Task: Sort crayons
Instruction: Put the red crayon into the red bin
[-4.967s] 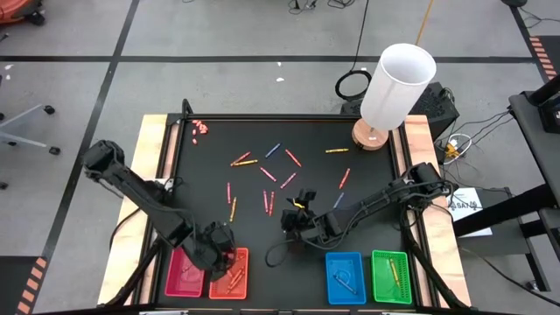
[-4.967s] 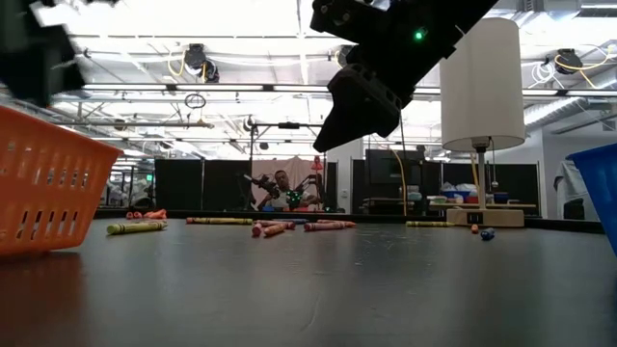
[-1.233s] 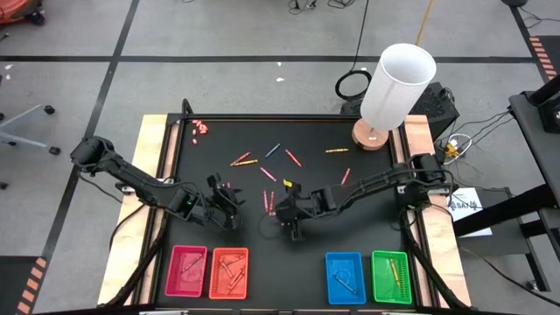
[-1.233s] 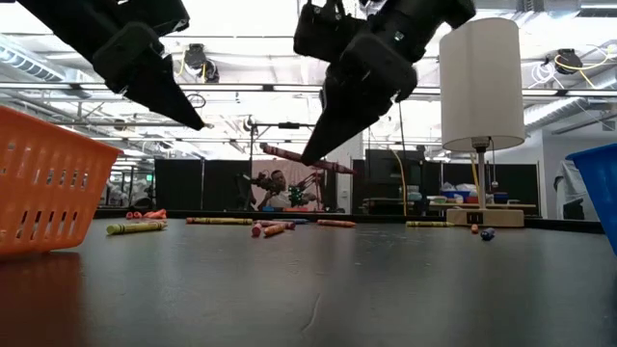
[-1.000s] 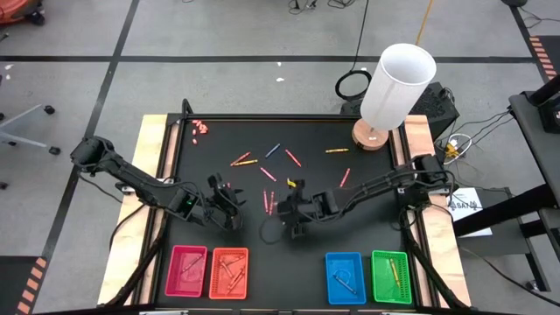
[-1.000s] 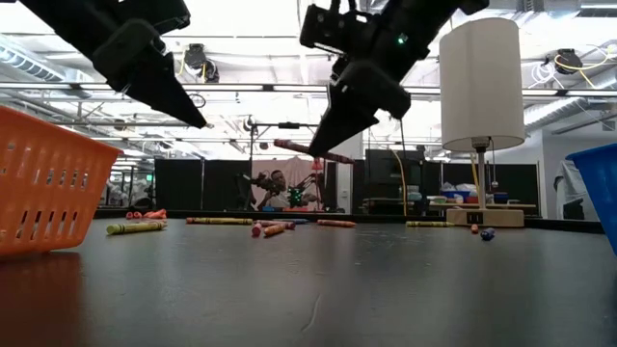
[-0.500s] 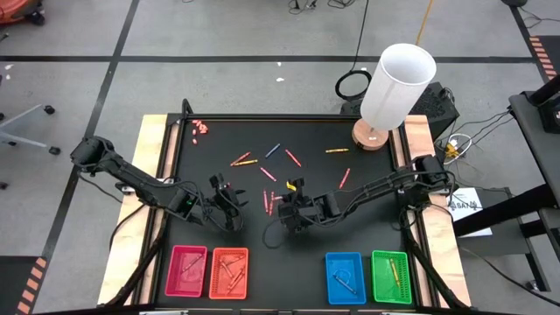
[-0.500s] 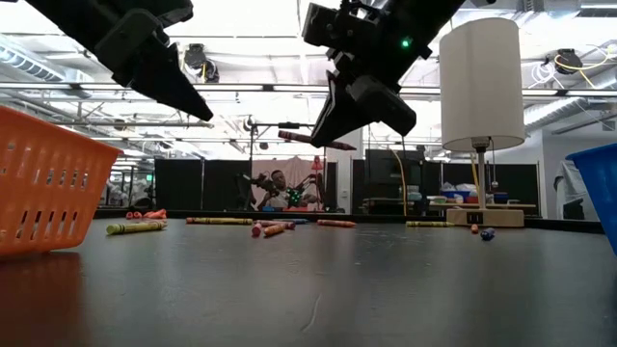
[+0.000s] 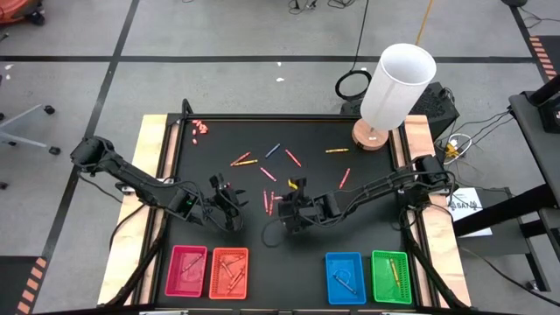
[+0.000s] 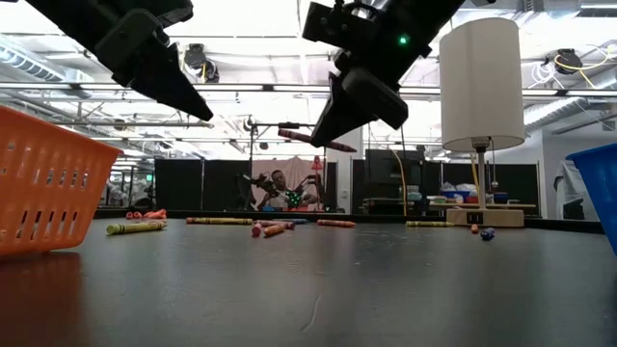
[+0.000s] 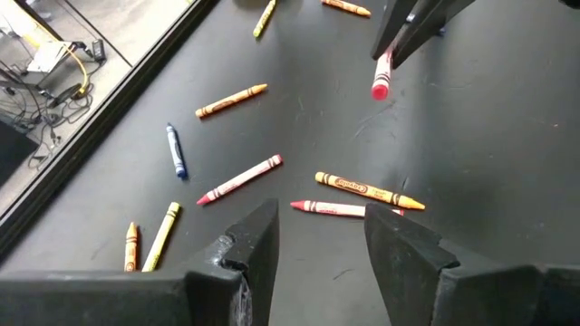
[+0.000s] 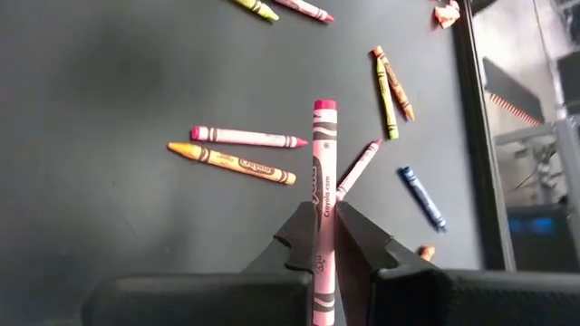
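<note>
Crayon [image 12: 323,181], pink, pinched near one end in shut right hand [image 12: 319,237] mid-desk; may pivot loose. Left hand [image 11: 319,237] half-open, empty.

Bright overhead ceiling lights, backlit low-view silhouettes

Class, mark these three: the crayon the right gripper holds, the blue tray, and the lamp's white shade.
held pink crayon [image 12: 323,213], right wrist view, middle of its paper wrapper.
blue tray [image 9: 329,278], high view, its left rim.
white lamp shade [image 9: 398,85], high view, its side wall.
</note>
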`<state>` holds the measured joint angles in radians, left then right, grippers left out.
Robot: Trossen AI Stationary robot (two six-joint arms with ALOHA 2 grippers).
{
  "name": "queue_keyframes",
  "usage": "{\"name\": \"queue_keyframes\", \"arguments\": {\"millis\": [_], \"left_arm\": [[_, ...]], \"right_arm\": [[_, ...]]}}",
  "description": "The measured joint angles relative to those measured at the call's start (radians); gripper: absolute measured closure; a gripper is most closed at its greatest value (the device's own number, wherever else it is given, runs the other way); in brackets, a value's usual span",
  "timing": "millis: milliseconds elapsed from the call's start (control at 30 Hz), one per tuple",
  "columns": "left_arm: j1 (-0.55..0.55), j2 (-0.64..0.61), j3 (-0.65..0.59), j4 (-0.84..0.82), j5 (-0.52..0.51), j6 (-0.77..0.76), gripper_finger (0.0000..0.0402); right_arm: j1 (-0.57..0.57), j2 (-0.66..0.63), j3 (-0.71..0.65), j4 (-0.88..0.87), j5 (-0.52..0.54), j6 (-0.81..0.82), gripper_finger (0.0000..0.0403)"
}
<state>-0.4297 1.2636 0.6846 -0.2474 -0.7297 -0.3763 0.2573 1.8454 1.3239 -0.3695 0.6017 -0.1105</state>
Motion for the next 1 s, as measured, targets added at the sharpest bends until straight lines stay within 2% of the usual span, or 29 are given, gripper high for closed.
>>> {"name": "queue_keyframes", "arguments": {"millis": [400,633,733,867,1000], "left_arm": [[0.000,0.000,0.000,0.000,0.000,0.000,0.0240],[0.000,0.000,0.000,0.004,0.000,0.000,0.0240],[0.000,0.000,0.000,0.007,0.000,0.000,0.0240],[0.000,0.000,0.000,0.013,0.014,0.005,0.0240],[-0.010,0.005,-0.053,0.214,0.150,0.161,0.0240]], "right_arm": [[0.000,0.000,0.000,-0.001,-0.013,0.327,0.0397],[-0.001,0.000,0.000,0.002,-0.162,0.546,0.0397],[0.000,0.000,0.000,0.003,-0.210,0.573,0.0396],[0.000,0.000,0.000,0.006,-0.216,0.570,0.0396],[-0.001,0.000,0.000,0.012,-0.215,0.554,0.0396]]}}
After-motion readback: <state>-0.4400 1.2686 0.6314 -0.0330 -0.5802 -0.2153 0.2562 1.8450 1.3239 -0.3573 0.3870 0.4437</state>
